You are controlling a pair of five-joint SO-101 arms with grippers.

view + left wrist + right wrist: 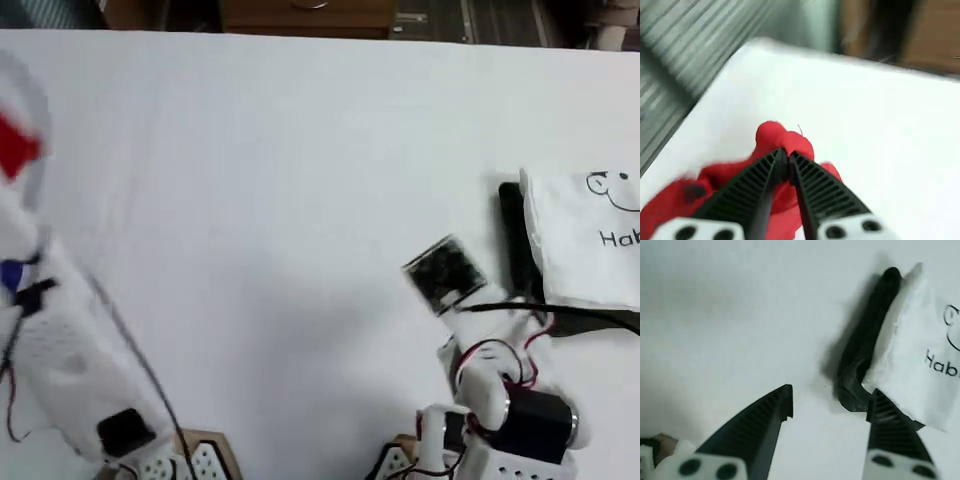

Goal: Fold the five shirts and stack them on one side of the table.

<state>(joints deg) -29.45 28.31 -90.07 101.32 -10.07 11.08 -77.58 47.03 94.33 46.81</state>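
Stack: two folded shirts lie on the white tabletop (300,150), on the right arm's side of it, and run off the edge of the high view.
White shirt (580,235): folded flat on top of the stack. Its black print reads upright from the arms' side, so the lettering runs crosswise to the black strip beside it. The outline is cut off, so its long axis cannot be told.
Black shirt (512,230): under the white one. It shows as a narrow strip along the stack's inner edge and a thinner sliver along the edge nearest the arms. The strip's long axis runs from the arms' side toward the far edge of the tabletop.
Red shirt (774,137): well apart from the stack, at the opposite side of the tabletop. It is bunched into an unfolded lump with no clear long axis.
Left end effector (785,152): fingers together, pinching a fold of the red shirt at their tips, far from the stack.
Right end effector (832,402): fingers spread apart, just beside the stack's inner corner on the arms' side. One finger is over bare tabletop and the other is at the black shirt's edge. Whether that finger touches the cloth cannot be told.
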